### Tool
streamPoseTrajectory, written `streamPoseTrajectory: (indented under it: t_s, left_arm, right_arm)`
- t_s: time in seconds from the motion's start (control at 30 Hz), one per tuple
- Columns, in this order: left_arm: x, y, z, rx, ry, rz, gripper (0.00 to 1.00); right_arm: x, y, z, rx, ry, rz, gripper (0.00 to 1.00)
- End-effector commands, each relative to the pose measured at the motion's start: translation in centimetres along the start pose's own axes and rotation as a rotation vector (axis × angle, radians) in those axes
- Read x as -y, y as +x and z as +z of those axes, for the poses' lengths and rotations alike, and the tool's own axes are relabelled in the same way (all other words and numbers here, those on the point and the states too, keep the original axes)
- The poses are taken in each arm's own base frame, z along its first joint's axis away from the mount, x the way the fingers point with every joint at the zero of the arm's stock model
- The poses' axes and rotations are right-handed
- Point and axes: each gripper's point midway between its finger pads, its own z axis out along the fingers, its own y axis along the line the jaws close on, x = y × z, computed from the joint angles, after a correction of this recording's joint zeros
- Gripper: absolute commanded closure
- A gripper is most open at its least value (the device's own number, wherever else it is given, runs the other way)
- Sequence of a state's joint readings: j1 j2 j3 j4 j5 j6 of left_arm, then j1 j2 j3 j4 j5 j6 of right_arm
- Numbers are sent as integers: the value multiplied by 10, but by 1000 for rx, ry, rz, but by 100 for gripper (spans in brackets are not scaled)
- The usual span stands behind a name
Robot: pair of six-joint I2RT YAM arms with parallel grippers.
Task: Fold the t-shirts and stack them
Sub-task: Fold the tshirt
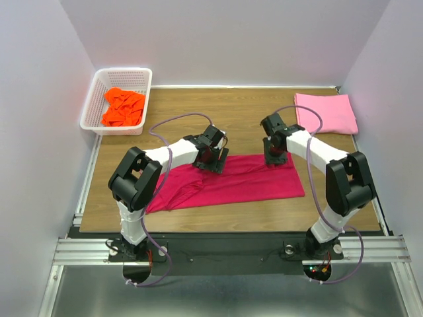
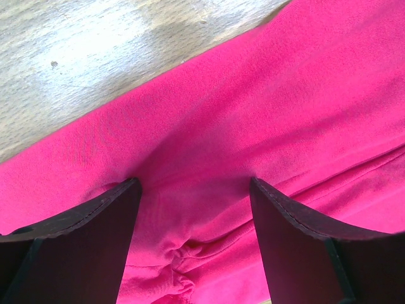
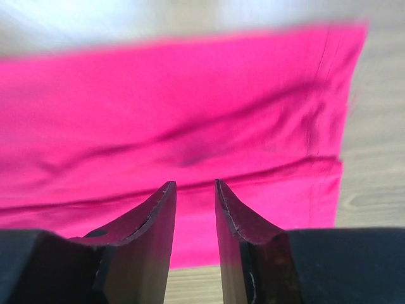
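As the red shirt (image 1: 244, 183) lies stretched across the near half of the table (image 1: 231, 115), both arms stand at its far hem, probably to fold it. The left gripper (image 2: 195, 183) is spread wide, its tips pressing the cloth. The right gripper (image 3: 195, 185) shows a narrow gap and pinches nothing visible. A folded pink shirt (image 1: 325, 112) waits at the far right corner.

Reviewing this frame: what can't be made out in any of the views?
Right wrist view: the red shirt's weave; cloth blurred.
Left wrist view: shirt's outline, cut off by the frame edges around the open left gripper.
Top view: both grippers' fingertips, hidden under the wrists.
Top view: orange shirt heaped in the basket; shape unreadable.
Top view: pink shirt; fold layers too small.
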State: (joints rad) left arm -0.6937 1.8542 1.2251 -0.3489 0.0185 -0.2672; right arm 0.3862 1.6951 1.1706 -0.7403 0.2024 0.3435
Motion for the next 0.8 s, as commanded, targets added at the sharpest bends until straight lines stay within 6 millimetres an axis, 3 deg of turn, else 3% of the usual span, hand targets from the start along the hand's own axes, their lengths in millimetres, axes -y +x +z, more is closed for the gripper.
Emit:
streamPoseTrajectory:
  t_s: [0.0,0.13,0.3,0.77]
  left_arm:
    - [1,-3,-12,10,1,1,19]
    - [1,-3,-12,12,-3,1,19]
    - [2,-6,-13,18,-3,4,19]
    - [2,-10,-11,14,-5,13,19]
  right_arm:
    - [-8,-50,-14,118,-17,-9,63]
    - [-15,-63,3,99,-9,-27,62]
    - [-26,-64,23,57,-30,-48,62]
    - [-18,-34,12,10,-42,-42,63]
